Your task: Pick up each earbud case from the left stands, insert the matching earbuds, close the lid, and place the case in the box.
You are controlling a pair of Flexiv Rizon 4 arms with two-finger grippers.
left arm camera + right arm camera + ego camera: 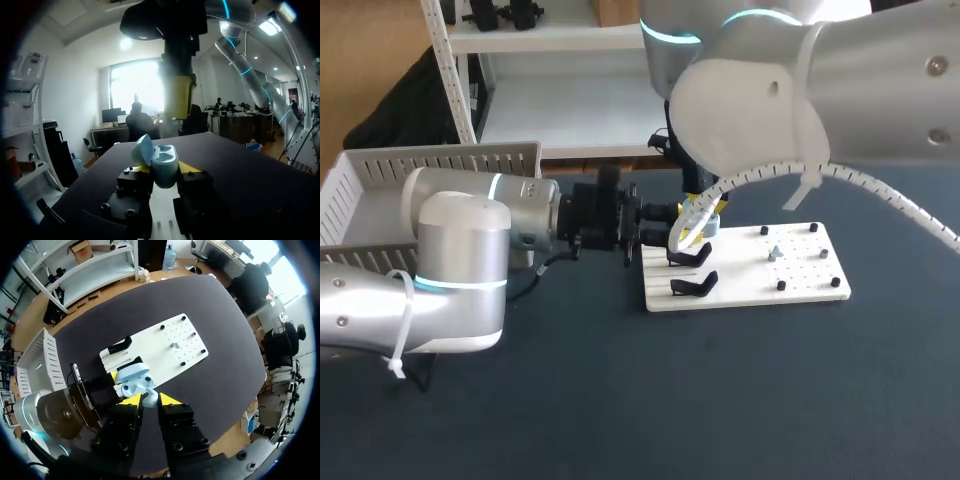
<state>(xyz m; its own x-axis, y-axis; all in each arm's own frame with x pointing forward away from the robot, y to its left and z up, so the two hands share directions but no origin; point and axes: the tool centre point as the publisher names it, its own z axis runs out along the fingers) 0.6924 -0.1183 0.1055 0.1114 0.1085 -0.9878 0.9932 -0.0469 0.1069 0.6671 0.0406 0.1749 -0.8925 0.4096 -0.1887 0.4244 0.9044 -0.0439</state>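
Note:
A pale blue earbud case (pixel 165 164) with its lid (pixel 143 150) flipped open sits upright in my left gripper (pixel 164 169), which is shut on it from both sides. In the head view this gripper (pixel 694 229) holds the case (pixel 706 222) just above the white stand board (pixel 800 285). My right gripper (pixel 178 95) hangs straight over the open case. In the right wrist view the gripper (pixel 149 399) is shut on a small pale earbud (pixel 149 398) right above the case (pixel 133 383).
Two black stands (pixel 691 258) (pixel 694 287) sit on the board's left part, with black pegs and a small grey piece (pixel 775 252) further right. A white slatted box (pixel 440 160) stands at the table's far left, behind my left arm.

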